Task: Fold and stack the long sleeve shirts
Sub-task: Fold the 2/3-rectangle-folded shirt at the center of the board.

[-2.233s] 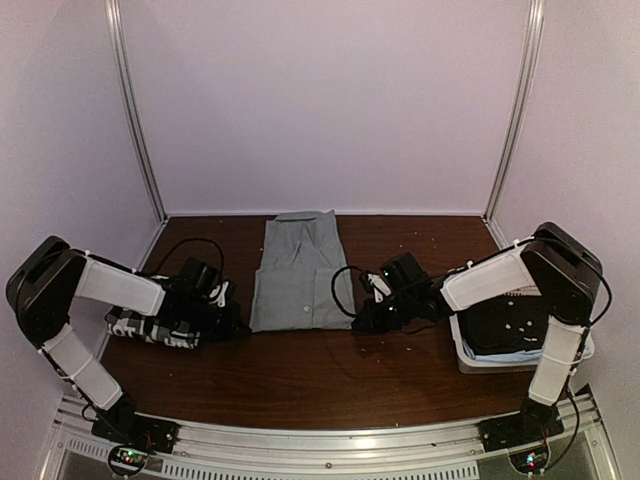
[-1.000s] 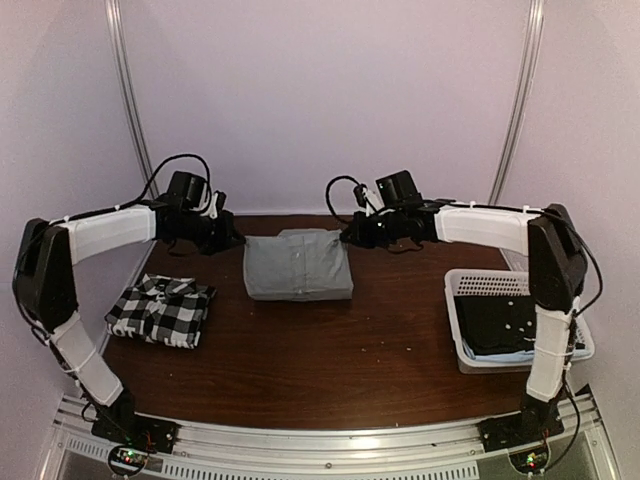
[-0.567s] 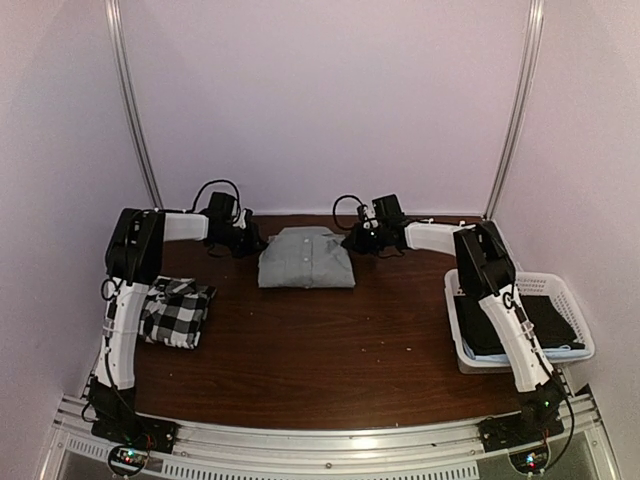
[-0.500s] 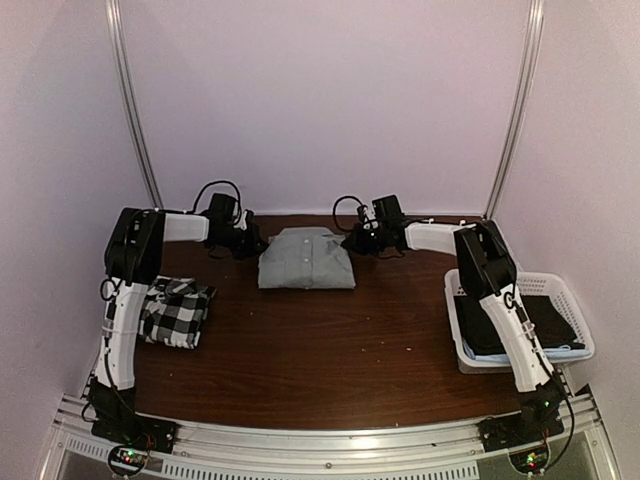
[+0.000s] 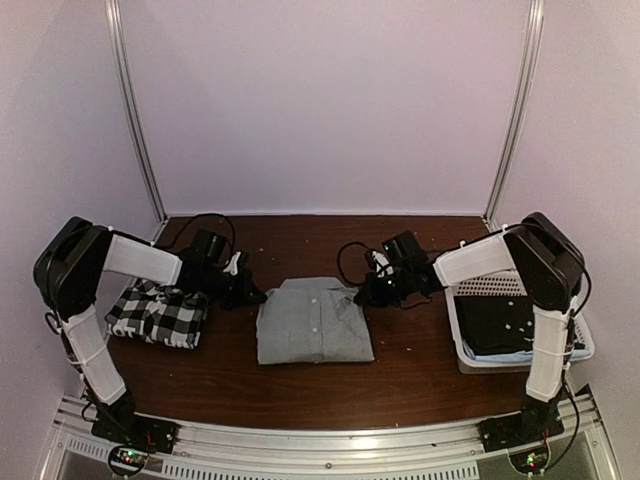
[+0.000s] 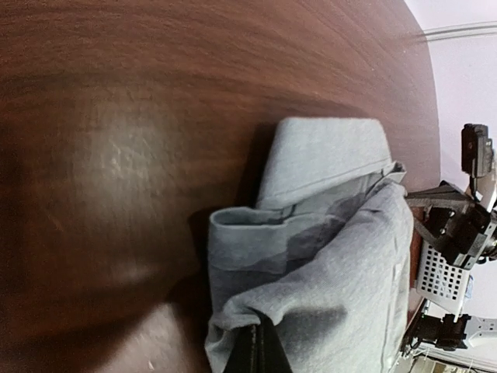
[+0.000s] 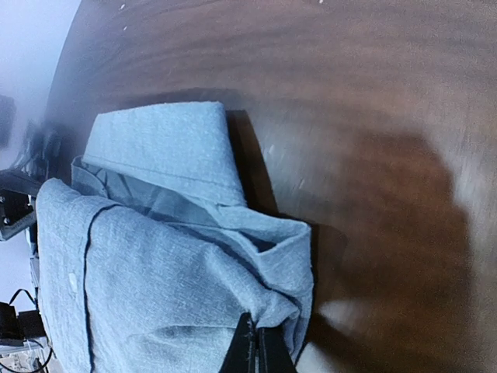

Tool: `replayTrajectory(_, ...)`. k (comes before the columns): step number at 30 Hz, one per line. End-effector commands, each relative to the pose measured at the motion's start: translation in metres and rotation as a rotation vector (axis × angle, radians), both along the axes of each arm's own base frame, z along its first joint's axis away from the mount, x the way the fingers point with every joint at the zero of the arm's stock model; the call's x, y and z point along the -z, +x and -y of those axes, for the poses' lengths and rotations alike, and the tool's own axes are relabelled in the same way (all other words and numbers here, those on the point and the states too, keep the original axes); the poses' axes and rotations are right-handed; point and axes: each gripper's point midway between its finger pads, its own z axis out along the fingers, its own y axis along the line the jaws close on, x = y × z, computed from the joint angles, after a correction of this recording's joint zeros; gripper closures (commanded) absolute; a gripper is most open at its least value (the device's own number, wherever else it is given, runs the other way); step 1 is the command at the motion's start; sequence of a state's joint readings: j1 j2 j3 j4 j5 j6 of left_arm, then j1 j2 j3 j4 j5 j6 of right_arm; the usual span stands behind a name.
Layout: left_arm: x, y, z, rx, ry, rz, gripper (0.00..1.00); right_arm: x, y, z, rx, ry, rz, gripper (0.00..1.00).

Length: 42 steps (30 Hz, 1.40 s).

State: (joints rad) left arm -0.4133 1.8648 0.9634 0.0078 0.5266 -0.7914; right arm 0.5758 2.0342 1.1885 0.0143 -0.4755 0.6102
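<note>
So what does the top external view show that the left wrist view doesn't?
Only the top external view shows the black-and-white checked folded cloth shirt at the table's left. Only the left wrist view shows the left tool pinched shut on the edge of the plain grey folded cloth shirt. Both show that grey shirt, the dark brown wooden table and at least part of the white perforated plastic basket.

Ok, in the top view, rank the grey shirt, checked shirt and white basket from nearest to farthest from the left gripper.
1. grey shirt, pinched by the left gripper.
2. checked shirt, at its left.
3. white basket, far right.
</note>
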Motion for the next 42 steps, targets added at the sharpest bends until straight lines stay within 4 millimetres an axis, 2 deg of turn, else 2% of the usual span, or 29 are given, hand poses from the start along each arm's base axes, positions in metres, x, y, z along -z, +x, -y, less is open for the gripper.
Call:
replayTrajectory(1,-0.037,-0.005,-0.008,-0.051,-0.023,0.114,1.0,-0.033,-0.013,0.01,0.036,0.001,0.097,1.0)
replayTrajectory(4,-0.051,-0.01,-0.013,-0.057,-0.021,0.148,1.0,-0.043,-0.013,0.016,0.049,-0.017,0.13,1.0)
replayTrajectory(6,-0.057,-0.004,-0.012,-0.049,-0.014,0.167,1.0,-0.048,-0.01,0.016,0.046,-0.016,0.147,1.0)
replayTrajectory(9,-0.056,0.009,-0.014,-0.046,-0.008,0.166,1.0,-0.053,0.003,0.014,0.052,-0.023,0.173,1.0)
replayTrajectory(12,-0.054,0.029,-0.017,-0.045,-0.023,0.182,1.0,-0.051,0.025,0.021,0.076,-0.03,0.187,1.0)
replayTrajectory(15,-0.04,0.051,-0.013,-0.009,-0.026,0.174,1.0,-0.053,0.048,0.021,0.082,0.005,0.209,1.0)
replayTrajectory(17,-0.031,0.064,-0.009,0.009,-0.031,0.168,1.0,-0.047,0.058,0.015,0.064,0.009,0.202,1.0)
replayTrajectory(20,-0.028,0.079,-0.008,0.019,-0.027,0.179,1.0,-0.043,0.066,0.007,0.047,0.02,0.191,1.0)
replayTrajectory(24,-0.036,0.09,-0.009,0.015,-0.021,0.208,1.0,-0.053,0.073,0.008,0.068,0.023,0.214,1.0)
replayTrajectory(29,-0.037,0.101,-0.015,0.008,0.007,0.204,1.0,-0.066,0.083,0.012,0.09,0.012,0.238,0.98)
replayTrajectory(30,-0.037,0.103,-0.017,0.004,0.009,0.205,0.94,-0.069,0.084,0.014,0.098,0.005,0.244,0.93)
replayTrajectory(32,-0.041,0.11,-0.021,-0.01,0.021,0.214,0.68,-0.08,0.089,0.017,0.116,-0.005,0.272,0.78)
replayTrajectory(33,-0.046,0.112,-0.022,-0.01,0.028,0.225,0.58,-0.081,0.088,0.019,0.117,-0.021,0.267,0.73)
replayTrajectory(34,-0.05,0.115,-0.024,-0.009,0.04,0.24,0.54,-0.084,0.086,0.019,0.114,-0.038,0.269,0.69)
replayTrajectory(38,-0.068,0.115,-0.029,-0.019,0.077,0.275,0.47,-0.094,0.074,0.013,0.092,-0.104,0.295,0.6)
replayTrajectory(42,-0.085,0.095,-0.024,-0.001,0.101,0.295,0.52,-0.103,0.053,-0.002,0.055,-0.133,0.314,0.61)
